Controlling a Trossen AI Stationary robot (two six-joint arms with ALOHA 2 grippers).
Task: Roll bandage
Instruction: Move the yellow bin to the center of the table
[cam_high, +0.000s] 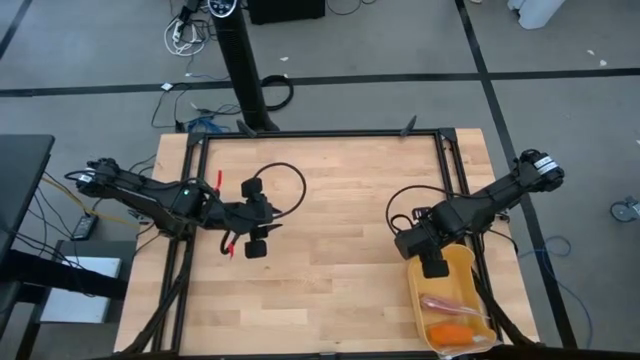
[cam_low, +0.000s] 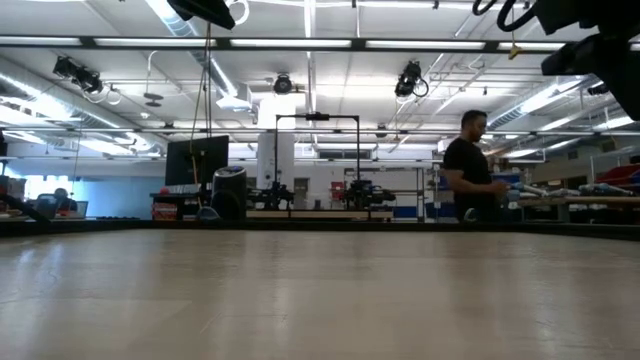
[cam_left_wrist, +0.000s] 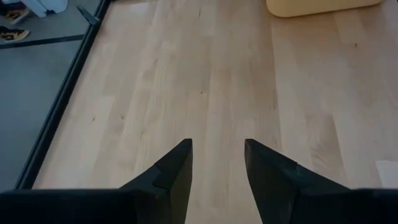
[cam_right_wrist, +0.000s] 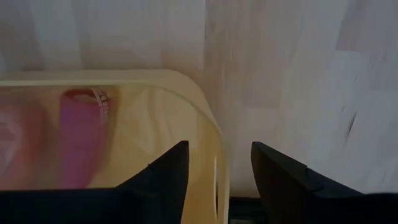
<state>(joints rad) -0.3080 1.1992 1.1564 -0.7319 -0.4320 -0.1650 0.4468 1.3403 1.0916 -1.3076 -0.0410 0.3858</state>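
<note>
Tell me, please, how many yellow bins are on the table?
1. The yellow bin sits at the table's near right corner, under the right gripper; it holds the pink bandage and an orange object.

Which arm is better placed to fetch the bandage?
Right. Its gripper hangs open over the yellow bin's rim, where the bandage lies. The left gripper is far across the table.

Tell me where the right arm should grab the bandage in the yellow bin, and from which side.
Grip the bandage across its width near the middle, coming straight down from above. It lies as a pink roll inside the yellow bin, whose walls block a sideways approach. The right gripper, jaws open, hangs over the bin's rim, so it likely must shift inward first.
</note>
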